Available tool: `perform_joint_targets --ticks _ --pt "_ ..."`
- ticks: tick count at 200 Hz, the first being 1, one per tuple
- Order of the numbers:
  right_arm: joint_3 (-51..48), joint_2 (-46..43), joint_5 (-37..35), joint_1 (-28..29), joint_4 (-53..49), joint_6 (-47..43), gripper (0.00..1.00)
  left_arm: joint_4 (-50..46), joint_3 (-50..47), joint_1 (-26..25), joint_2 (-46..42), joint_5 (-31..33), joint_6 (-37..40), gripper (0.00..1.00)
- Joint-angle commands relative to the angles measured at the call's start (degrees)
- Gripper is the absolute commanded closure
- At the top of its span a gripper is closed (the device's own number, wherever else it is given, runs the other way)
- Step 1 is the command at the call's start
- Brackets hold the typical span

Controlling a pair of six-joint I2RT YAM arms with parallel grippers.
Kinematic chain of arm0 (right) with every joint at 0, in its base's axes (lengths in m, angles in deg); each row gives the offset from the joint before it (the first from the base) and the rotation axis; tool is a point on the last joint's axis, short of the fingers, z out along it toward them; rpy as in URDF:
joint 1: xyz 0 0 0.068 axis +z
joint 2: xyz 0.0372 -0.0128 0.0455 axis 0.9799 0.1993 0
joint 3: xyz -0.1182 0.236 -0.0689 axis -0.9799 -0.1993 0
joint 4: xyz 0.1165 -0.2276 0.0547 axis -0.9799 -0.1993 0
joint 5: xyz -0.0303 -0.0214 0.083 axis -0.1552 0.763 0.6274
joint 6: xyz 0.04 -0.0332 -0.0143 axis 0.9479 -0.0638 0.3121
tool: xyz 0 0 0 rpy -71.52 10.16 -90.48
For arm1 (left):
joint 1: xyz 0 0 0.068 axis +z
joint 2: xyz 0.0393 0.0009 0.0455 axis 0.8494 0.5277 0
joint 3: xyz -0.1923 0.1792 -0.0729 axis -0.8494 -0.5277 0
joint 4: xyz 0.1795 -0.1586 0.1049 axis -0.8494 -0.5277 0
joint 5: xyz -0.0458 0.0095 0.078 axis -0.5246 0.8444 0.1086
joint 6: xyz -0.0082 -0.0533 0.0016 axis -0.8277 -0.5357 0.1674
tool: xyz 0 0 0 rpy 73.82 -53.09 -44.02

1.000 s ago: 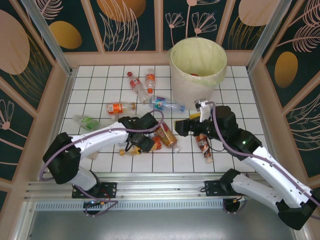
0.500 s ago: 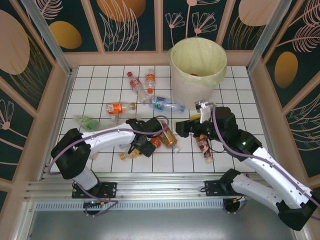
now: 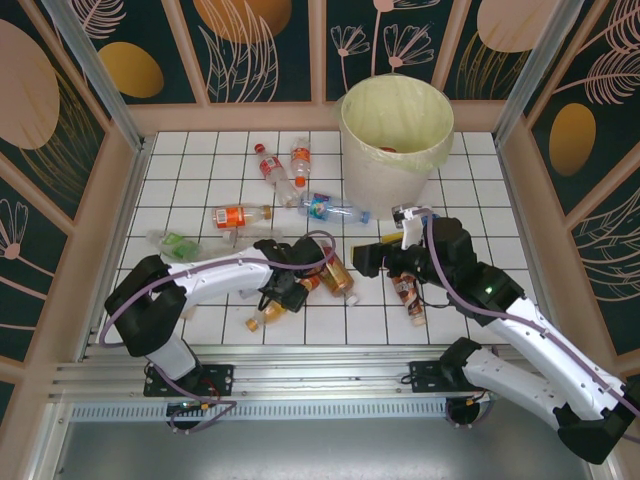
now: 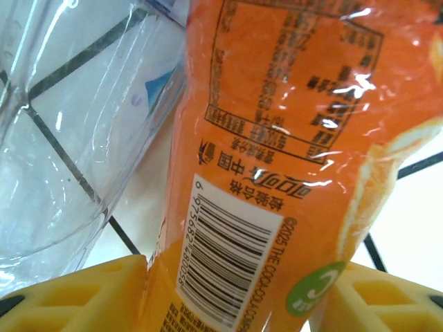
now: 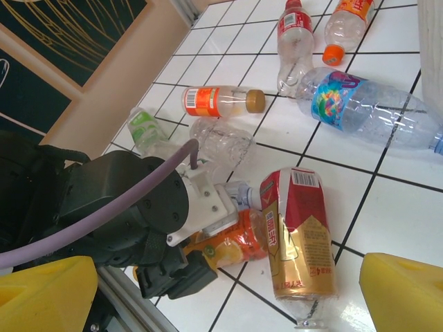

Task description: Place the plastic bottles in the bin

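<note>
1. Grip change: the left gripper point(image 3: 290, 288) has drawn its jaws in over the past second. They are now clenched on the orange-labelled bottle point(image 4: 277, 173), with a yellow pad point(image 4: 76, 294) pressed to each side of it in the left wrist view.
2. The left arm has sunk lower and nearer over the pile. The held bottle's capped end at near left has been nudged a little to the right.
3. The held bottle is low at mid-table, just beside the gold-and-red bottle point(image 3: 335, 272). Cannot tell whether it has left the tiles.
4. The right gripper point(image 3: 375, 255) has barely moved: jaws spread wide and empty, hovering just right of the pile.
5. The bin point(image 3: 385, 175) stands far and right of centre, well apart from the held bottle. The other bottles lie scattered on the tiles, mostly to its left.
6. Judgement: the grasp looks secured, so next comes a lift and a carry far-right to the bin. Most of the task remains.
</note>
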Motion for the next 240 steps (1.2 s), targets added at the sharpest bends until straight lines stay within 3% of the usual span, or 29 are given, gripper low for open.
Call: perform_joint_targets --ticks 1,28,94,167,240 --pt "-0.37 -1.12 -1.05 0.46 -0.05 1.00 0.02 3.00 0.48 -0.25 3.02 -1.96 -4.25 0.44" --pt "-0.68 -1.49 -1.22 0.47 -0.20 1.27 0.02 3.30 2.83 -0.25 3.48 -0.86 -5.86 0.39" --pt "-1.53 -2.59 -1.59 0.52 -0.30 1.53 0.02 0.67 0.63 -0.25 -1.60 -1.38 -6.76 0.06" --pt "-1.80 -2.23 -1.06 0.50 0.78 1.93 0.02 -1.08 -7.88 -0.25 -9.78 -3.17 -8.80 0.06" --pt "-1.65 -2.56 -1.36 0.49 0.02 2.58 0.02 3.38 -7.49 -0.25 -5.18 -4.52 -6.51 0.08"
